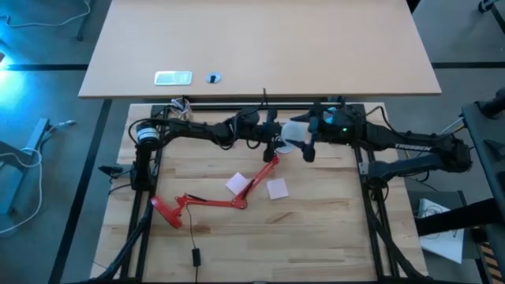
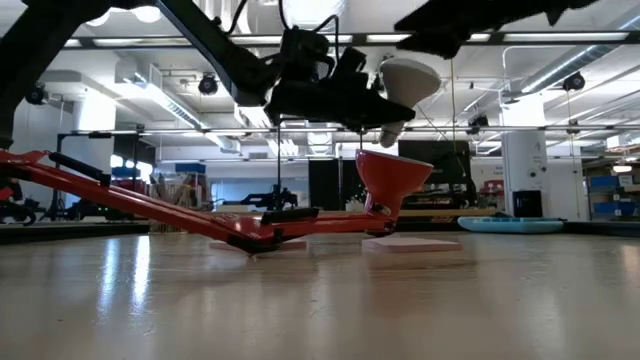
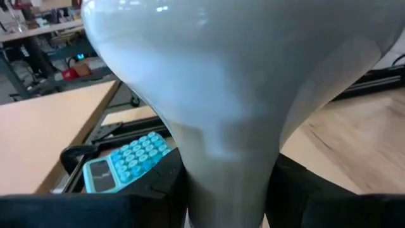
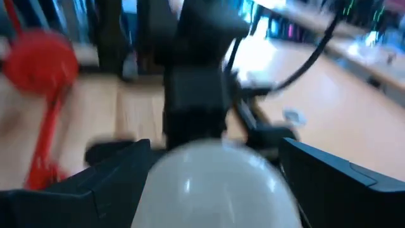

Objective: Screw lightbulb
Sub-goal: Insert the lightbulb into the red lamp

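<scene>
Lightbulb [image 1: 295,131] clamped in left claw [image 1: 278,142], right claw [image 1: 309,140] straddling it unclosed, red lamp [image 1: 237,197] below, pink notes [image 1: 277,188] beside.

The lightbulb [image 3: 234,88] fills most of the view, white and wide, narrowing toward its neck, which sits clamped between the left gripper's [image 3: 229,196] dark fingers [image 3: 155,190]. Behind it lie a turquoise calculator [image 3: 123,163] and a tan tabletop [image 3: 44,136].
</scene>
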`<state>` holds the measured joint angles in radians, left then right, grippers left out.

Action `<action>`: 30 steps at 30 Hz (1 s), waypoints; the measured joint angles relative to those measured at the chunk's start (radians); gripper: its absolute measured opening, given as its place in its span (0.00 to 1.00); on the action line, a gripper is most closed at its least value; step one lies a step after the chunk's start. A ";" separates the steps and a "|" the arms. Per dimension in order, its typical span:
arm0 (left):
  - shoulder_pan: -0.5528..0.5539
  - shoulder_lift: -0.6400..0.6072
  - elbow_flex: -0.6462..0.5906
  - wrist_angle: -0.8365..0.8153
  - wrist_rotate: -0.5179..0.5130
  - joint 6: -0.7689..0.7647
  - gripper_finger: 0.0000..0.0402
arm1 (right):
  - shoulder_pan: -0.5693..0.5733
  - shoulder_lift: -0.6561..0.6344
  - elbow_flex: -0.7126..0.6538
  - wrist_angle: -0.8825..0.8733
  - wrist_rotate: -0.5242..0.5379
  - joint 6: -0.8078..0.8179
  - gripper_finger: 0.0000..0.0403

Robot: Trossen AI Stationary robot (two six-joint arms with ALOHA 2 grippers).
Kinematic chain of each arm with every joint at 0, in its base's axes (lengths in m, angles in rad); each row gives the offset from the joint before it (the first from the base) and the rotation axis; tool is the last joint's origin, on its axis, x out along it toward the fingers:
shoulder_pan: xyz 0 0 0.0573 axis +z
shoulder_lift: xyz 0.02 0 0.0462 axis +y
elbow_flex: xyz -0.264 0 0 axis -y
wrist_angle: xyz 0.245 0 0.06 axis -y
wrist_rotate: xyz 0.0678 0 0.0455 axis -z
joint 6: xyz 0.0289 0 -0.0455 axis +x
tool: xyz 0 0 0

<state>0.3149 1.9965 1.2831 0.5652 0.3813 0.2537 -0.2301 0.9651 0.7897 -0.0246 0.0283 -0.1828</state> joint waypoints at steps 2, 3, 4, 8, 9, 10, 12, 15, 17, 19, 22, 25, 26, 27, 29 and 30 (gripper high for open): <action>0.000 0.005 -0.015 0.020 -0.002 -0.001 0.35 | -0.015 -0.043 -0.072 0.128 -0.036 0.017 0.85; 0.000 0.006 -0.025 0.028 -0.005 -0.001 0.35 | -0.023 -0.056 -0.103 0.166 -0.038 0.021 0.85; -0.001 0.006 -0.035 0.038 -0.008 -0.001 0.35 | -0.032 -0.063 -0.135 0.189 -0.038 0.030 0.85; -0.006 0.006 -0.065 0.106 -0.073 0.007 0.35 | -0.046 -0.048 -0.245 0.347 -0.038 0.061 0.85; -0.006 0.006 -0.067 0.107 -0.080 0.007 0.35 | -0.045 -0.028 -0.269 0.397 -0.044 0.062 0.85; -0.005 0.006 -0.069 0.104 -0.081 0.006 0.35 | -0.049 -0.008 -0.293 0.454 -0.049 0.064 0.85; -0.005 0.012 -0.069 0.111 -0.099 0.004 0.35 | -0.058 0.030 -0.327 0.575 -0.065 0.076 0.85; -0.007 0.015 -0.069 0.108 -0.136 0.002 0.35 | -0.069 0.100 -0.352 0.667 -0.055 0.083 0.85; -0.009 0.017 -0.072 0.089 -0.162 -0.001 0.37 | -0.069 0.136 -0.351 0.687 -0.051 0.083 0.85; -0.012 0.019 -0.073 0.075 -0.179 0.003 0.40 | -0.069 0.161 -0.351 0.692 -0.050 0.082 0.85; -0.014 0.019 -0.072 0.070 -0.197 0.002 0.43 | -0.071 0.191 -0.351 0.699 -0.050 0.081 0.85; -0.014 0.019 -0.072 0.062 -0.210 0.007 0.44 | -0.071 0.221 -0.351 0.705 -0.050 0.077 0.85; -0.015 0.019 -0.071 0.060 -0.212 0.007 0.44 | -0.072 0.229 -0.351 0.708 -0.050 0.073 0.85; -0.016 0.019 -0.071 0.059 -0.214 0.007 0.44 | -0.073 0.238 -0.351 0.711 -0.051 0.070 0.85; -0.016 0.019 -0.068 0.052 -0.217 0.009 0.44 | -0.073 0.254 -0.350 0.720 -0.052 0.065 0.85; -0.015 0.019 -0.060 0.035 -0.219 0.011 0.45 | -0.073 0.258 -0.350 0.721 -0.050 0.062 0.85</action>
<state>0.2996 2.0155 1.2232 0.6006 0.1623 0.2649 -0.3026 1.2228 0.4397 0.6960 -0.0222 -0.1208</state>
